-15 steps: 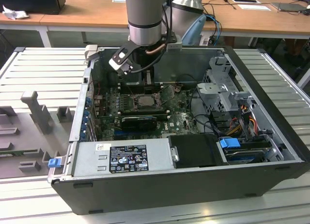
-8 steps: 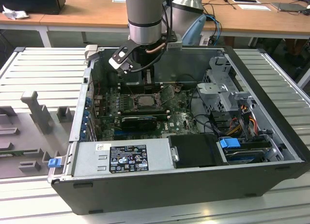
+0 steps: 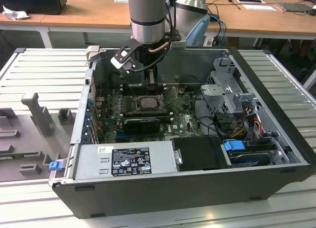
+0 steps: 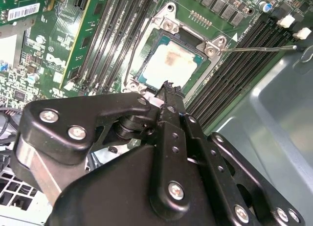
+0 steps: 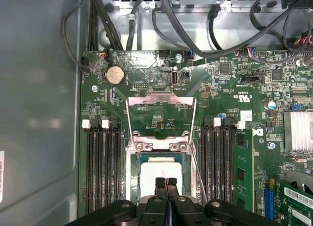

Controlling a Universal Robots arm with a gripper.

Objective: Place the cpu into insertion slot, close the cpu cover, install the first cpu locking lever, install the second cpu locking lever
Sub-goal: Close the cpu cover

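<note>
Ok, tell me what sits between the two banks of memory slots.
The insertion slot with the cpu lying in it, and the shut gripper over the chip, as the first wrist view shows.

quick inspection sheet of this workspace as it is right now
surface: slatted metal table carrying an open computer case
job's things: cpu lies in the insertion slot; cpu cover flipped open, not over the chip; one locking lever swung out away from the socket
clutter: grey fixture blocks on the table at the exterior view's left
gripper: gripper shut, holding nothing, tips just above the cpu's edge; contact cannot be told
cables: black cables run along the case wall beyond the board, none across the socket
surroundings: wooden desks behind the table
</note>
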